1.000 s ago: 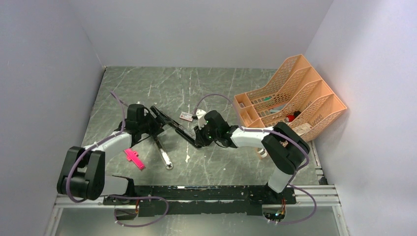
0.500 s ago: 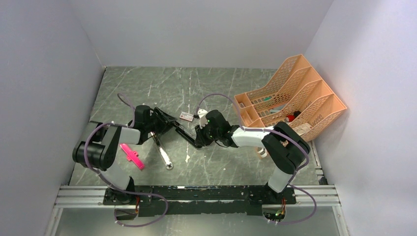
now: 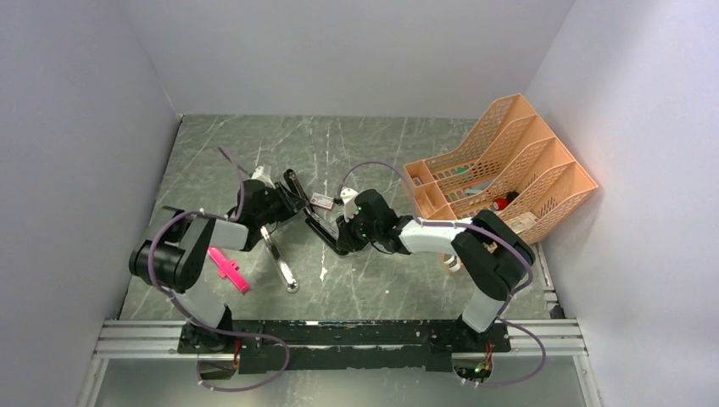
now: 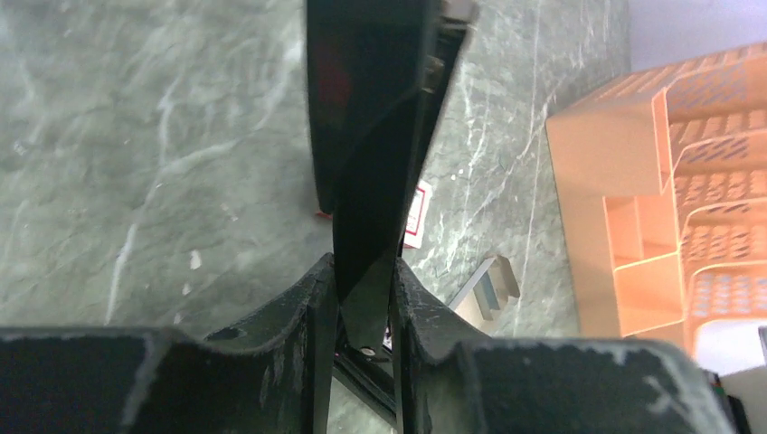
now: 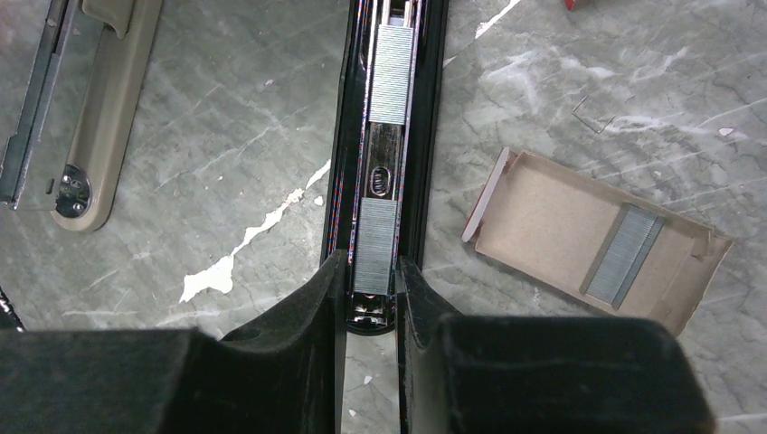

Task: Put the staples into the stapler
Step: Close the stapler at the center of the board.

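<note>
**Left end effector takes hold of the stapler's cover**

The left end effector (image 4: pixel 362 280), spread wide and off to the side a moment ago, now pinches the raised black cover (image 4: pixel 371 136). The right end effector (image 5: pixel 371 276) stays clamped on the stapler (image 5: pixel 342 136), mid-worktop (image 3: pixel 381 144), with staples (image 5: pixel 391 68) already lying in its channel. Closing the cover looks like the only step left. The box label (image 4: pixel 416 212), red and white, is too small to read.
</note>
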`<state>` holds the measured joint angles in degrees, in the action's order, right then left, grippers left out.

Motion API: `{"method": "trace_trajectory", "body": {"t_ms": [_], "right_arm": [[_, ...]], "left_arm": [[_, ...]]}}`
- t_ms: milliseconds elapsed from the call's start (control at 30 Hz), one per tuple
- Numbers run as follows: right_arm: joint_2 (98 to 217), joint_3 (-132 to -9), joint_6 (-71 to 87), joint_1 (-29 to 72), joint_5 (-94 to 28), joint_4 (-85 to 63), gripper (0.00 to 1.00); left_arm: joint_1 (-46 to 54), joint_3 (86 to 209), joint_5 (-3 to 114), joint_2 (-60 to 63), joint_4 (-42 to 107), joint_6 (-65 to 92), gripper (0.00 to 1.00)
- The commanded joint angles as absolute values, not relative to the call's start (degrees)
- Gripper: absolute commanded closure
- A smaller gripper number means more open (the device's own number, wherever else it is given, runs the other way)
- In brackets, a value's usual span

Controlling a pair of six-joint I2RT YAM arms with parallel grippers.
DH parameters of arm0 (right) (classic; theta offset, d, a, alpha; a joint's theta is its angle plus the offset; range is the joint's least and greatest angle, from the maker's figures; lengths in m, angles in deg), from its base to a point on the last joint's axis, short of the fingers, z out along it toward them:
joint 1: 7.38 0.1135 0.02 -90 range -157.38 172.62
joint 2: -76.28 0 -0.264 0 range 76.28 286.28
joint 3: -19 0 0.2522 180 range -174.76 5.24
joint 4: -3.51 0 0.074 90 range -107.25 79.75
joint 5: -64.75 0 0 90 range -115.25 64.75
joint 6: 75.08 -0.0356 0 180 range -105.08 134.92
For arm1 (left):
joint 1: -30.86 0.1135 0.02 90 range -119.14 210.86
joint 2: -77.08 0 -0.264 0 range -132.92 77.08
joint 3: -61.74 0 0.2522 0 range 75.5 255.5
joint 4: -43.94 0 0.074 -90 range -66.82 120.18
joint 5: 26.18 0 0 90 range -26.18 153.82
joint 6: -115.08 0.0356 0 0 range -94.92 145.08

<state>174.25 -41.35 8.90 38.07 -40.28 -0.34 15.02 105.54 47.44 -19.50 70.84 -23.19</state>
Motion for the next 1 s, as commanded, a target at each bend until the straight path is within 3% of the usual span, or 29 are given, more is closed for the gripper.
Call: {"method": "trace_trajectory", "body": {"t_ms": [0, 467, 967], "right_arm": [[175.6, -41.3, 13.4, 38.3, -40.4, -1.4, 1.00], [178.9, -42.4, 17.1, 38.4, -40.6, 7.0, 1.00], [181.2, -41.3, 16.9, 38.4, -39.9, 14.6, 1.00]], "left_arm": [[9.9, 105.2, 50.8, -13.4, 72.1, -11.4, 0.73], [-7.1, 99.3, 70.0, -3.2, 60.7, -0.2, 0.57], [-14.1, 95.7, 74.8, 3.1, 55.9, -2.6, 0.44]]}}
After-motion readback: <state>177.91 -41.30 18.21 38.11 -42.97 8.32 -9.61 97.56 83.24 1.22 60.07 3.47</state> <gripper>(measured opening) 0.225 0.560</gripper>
